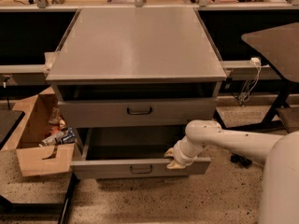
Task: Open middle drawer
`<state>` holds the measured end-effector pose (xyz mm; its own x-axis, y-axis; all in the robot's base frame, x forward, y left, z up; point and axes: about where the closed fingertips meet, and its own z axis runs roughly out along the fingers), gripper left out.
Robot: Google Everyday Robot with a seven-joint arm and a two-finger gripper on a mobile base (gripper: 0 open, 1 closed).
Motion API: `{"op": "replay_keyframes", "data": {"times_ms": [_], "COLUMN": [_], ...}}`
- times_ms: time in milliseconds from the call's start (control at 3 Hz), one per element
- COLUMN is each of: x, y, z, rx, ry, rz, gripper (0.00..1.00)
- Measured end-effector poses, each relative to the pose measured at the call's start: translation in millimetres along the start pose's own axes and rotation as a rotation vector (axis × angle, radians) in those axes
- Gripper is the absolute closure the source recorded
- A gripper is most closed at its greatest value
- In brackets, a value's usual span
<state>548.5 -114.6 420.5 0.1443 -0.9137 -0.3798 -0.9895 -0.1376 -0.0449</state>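
The grey cabinet [135,45] fills the middle of the camera view. The middle drawer [107,168] is pulled out toward me; its dark inside shows, and its small dark loop handle [141,170] is on the front panel. My gripper [173,159] is at the right part of that panel's top edge and straddles it, one finger inside the drawer and one in front, shut on the panel. The white arm [233,141] reaches in from the right. The top drawer [93,113] above stands slightly out, with a dark gap over it. The bottom drawer is hidden under the open one.
An open cardboard box [35,160] holding cans and packets stands on the floor to the cabinet's left. A dark tabletop corner [7,122] is at the far left. A dark table [275,43] stands to the right, with a white cable [247,85] and a black object [240,160] on the floor.
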Motion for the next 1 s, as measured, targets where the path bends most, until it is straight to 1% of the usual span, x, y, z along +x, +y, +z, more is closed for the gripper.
{"op": "replay_keyframes", "data": {"times_ms": [333, 1000], "x": [-0.1, -0.1], "y": [0.0, 0.0], "z": [-0.3, -0.2], "rx": [0.000, 0.000], "ry": [0.000, 0.000], "rz": [0.000, 0.000], "gripper": [0.84, 0.37]}}
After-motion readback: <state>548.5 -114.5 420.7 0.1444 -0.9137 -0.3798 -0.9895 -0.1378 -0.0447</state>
